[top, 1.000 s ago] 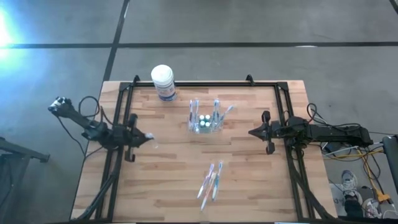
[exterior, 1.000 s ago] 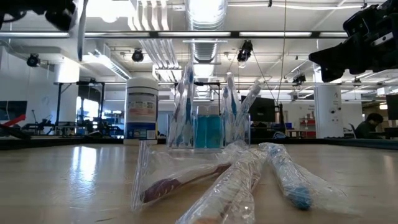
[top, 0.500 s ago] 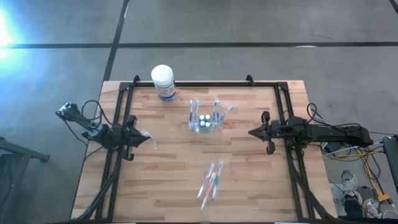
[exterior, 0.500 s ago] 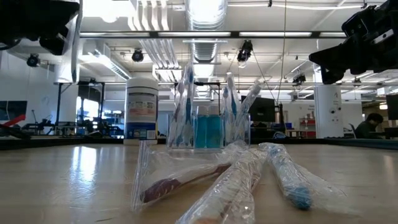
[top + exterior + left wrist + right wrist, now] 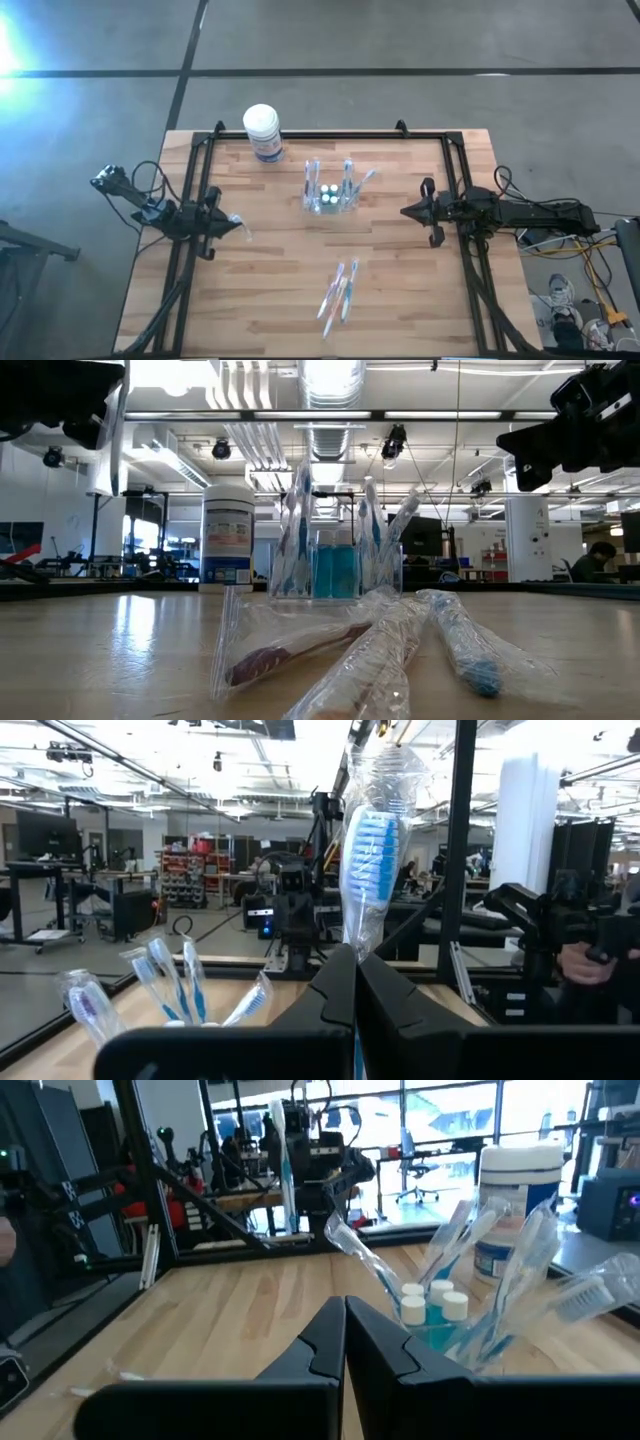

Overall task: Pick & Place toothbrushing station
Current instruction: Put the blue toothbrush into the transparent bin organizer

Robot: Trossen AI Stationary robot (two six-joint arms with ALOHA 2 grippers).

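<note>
The wrapped toothbrush (image 5: 372, 840) pinched in the closed left claw (image 5: 228, 224) stands tall and could snag or tip the toothbrushing station (image 5: 331, 194), which sits just 12 o'clock of the desk (image 5: 400, 290) centre. The left arm reaches in level from 9 o'clock. The right claw (image 5: 408, 213), closed on nothing, hovers at 3 o'clock.

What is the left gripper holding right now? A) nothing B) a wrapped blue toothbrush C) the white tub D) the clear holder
B: the left gripper is shut on a wrapped toothbrush with blue bristles, standing up between its fingers, away from the clear holder.
</note>
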